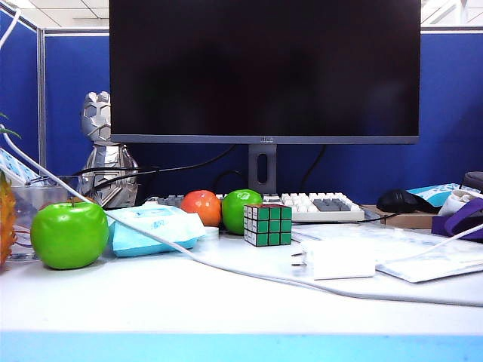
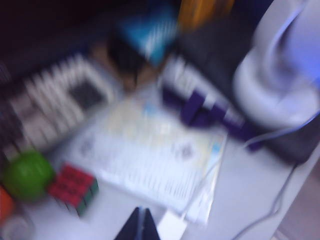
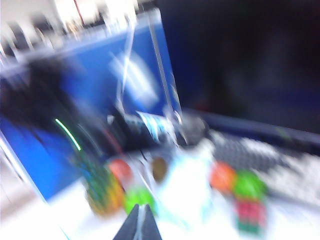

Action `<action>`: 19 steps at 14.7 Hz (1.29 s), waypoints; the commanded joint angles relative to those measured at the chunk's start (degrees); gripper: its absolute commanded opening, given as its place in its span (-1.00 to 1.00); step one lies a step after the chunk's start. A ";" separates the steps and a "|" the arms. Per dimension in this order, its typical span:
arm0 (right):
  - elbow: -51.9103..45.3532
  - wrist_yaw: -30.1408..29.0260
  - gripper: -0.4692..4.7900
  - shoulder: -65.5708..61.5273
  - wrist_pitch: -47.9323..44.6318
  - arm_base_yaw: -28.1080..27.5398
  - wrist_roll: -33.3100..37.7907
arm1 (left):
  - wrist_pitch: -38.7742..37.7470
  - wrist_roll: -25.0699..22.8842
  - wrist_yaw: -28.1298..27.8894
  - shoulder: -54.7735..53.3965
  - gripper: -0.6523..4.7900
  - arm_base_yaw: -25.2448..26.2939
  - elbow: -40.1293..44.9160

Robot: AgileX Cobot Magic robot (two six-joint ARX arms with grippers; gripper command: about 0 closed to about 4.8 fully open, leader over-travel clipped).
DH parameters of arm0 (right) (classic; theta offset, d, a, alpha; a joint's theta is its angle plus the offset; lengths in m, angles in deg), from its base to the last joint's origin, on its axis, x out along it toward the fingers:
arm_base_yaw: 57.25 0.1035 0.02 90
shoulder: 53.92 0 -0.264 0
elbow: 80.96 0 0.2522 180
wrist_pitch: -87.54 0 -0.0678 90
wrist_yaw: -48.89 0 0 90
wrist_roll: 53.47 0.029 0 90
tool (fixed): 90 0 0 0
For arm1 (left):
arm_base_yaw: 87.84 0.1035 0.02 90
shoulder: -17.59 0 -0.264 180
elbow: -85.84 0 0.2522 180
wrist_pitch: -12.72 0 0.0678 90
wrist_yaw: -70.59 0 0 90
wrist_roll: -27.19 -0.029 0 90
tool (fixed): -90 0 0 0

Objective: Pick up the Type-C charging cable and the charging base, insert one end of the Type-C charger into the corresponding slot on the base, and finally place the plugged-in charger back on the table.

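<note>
On the table, the white pronged charging base rests; left claw and right claw closed, empty.

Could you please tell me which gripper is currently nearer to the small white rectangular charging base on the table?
Left. The shut left gripper is nearer to the small white rectangular charging base. The shut right gripper shows no base near it; it faces the fruit and blue partition.
</note>
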 commanded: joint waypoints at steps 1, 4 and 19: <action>-1.68 10.75 -0.84 5.20 7.85 0.09 -6.86 | 0.85 -3.23 0.07 8.26 -0.78 -0.09 -0.17; -14.56 10.99 -0.84 11.47 4.04 0.09 -8.44 | -0.76 -5.86 -0.24 17.73 -0.78 -0.07 -0.17; -61.44 25.75 -0.84 23.45 -14.32 0.13 2.05 | -19.08 -2.82 -2.03 43.25 -0.78 -0.09 12.41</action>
